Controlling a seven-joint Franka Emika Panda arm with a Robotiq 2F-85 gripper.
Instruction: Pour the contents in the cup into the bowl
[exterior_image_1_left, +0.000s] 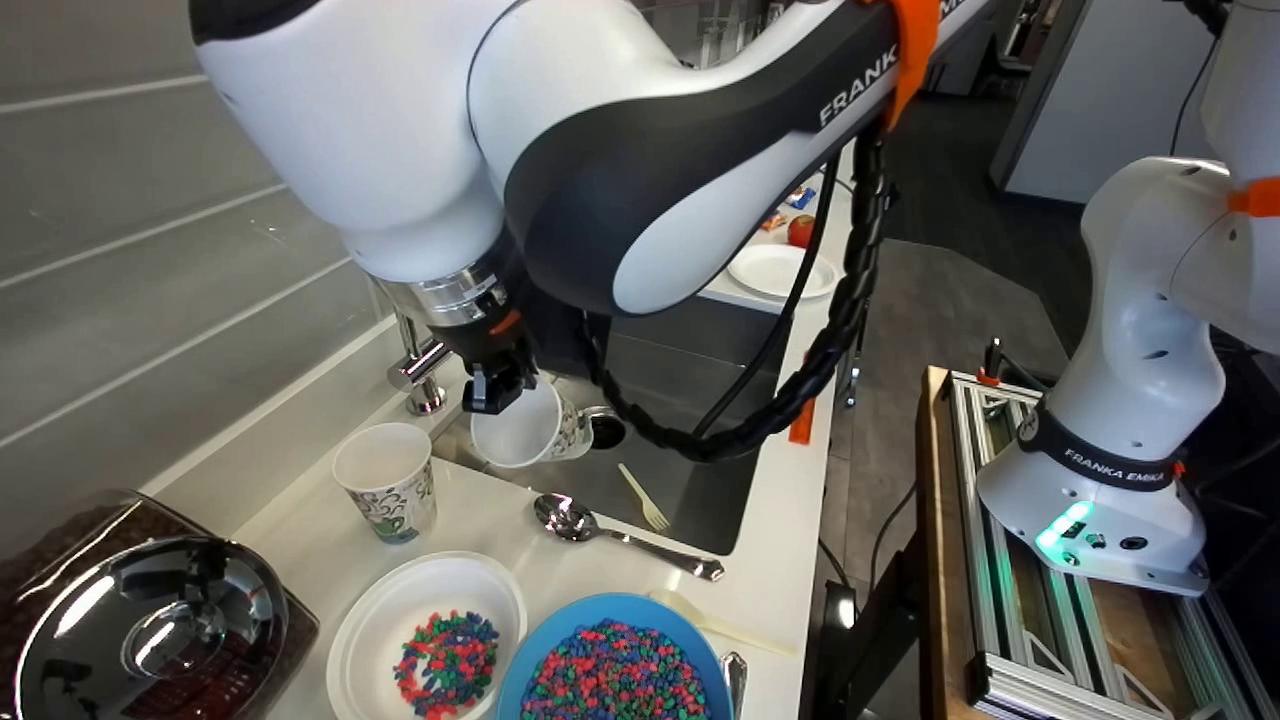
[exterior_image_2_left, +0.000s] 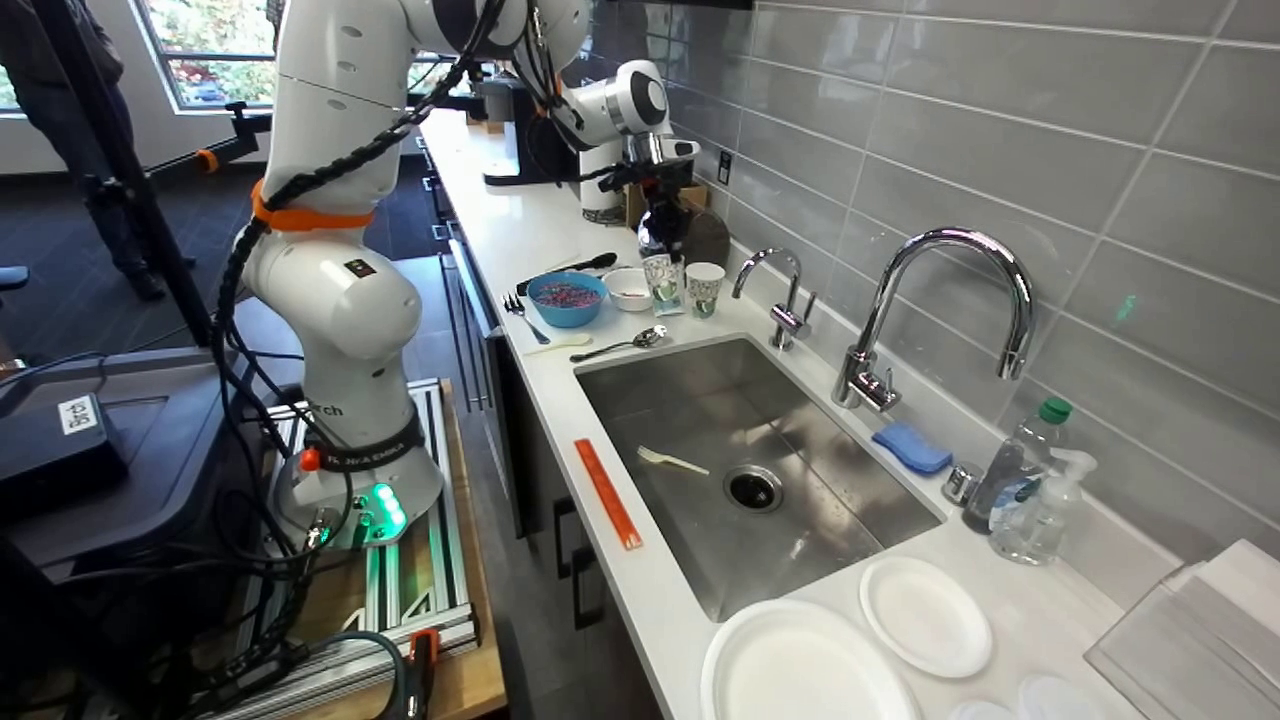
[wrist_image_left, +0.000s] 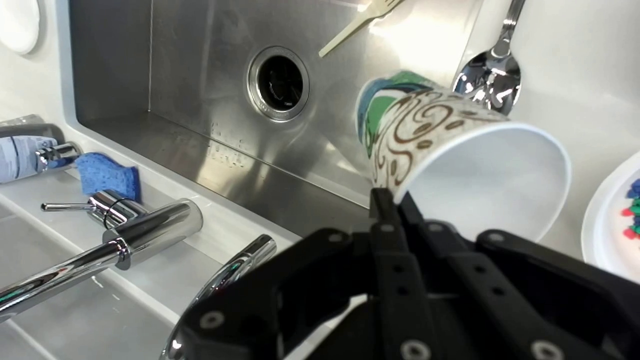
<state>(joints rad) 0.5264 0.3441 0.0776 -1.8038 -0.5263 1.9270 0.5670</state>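
1. Black two-finger gripper (wrist_image_left: 397, 199) is pinched narrow on the rim of a white round paper-looking cup (wrist_image_left: 462, 157), printed with brown swirls plus green and blue patches. Looks like one finger's outside the wall, the other inside.
2. That cup's tipped well over right at the fingertips, mouth facing the wrist camera, so you get a decent look at its plain white inside. Base points away from the gripper.
3. Lower than the gripper, on the glossy white countertop (exterior_image_1_left: 580, 570), a similarly printed white cup (exterior_image_1_left: 388, 480) stands upright, in both exterior views.
4. Also below the gripper: a white round bowl (exterior_image_1_left: 400, 590) with a small scatter of red, green and blue bits (exterior_image_1_left: 465, 650). In the wrist view it peeks in on the cup's mouth side.
5. Next to it is a bright blue round bowl (exterior_image_1_left: 610, 606), way fuller of similar bits. Can't tell if the bowls touch.
6. Stainless steel sink (wrist_image_left: 175, 60) stretches out past the fingertips, a pale cream fork (wrist_image_left: 344, 35) lying in it. Shiny metal spoon (wrist_image_left: 492, 80) is on the countertop, beyond the gripped cup.
7. Chrome faucet (wrist_image_left: 155, 227) and blue sponge (wrist_image_left: 107, 172): opposite side of the gripper from the white bowl, wrist view.
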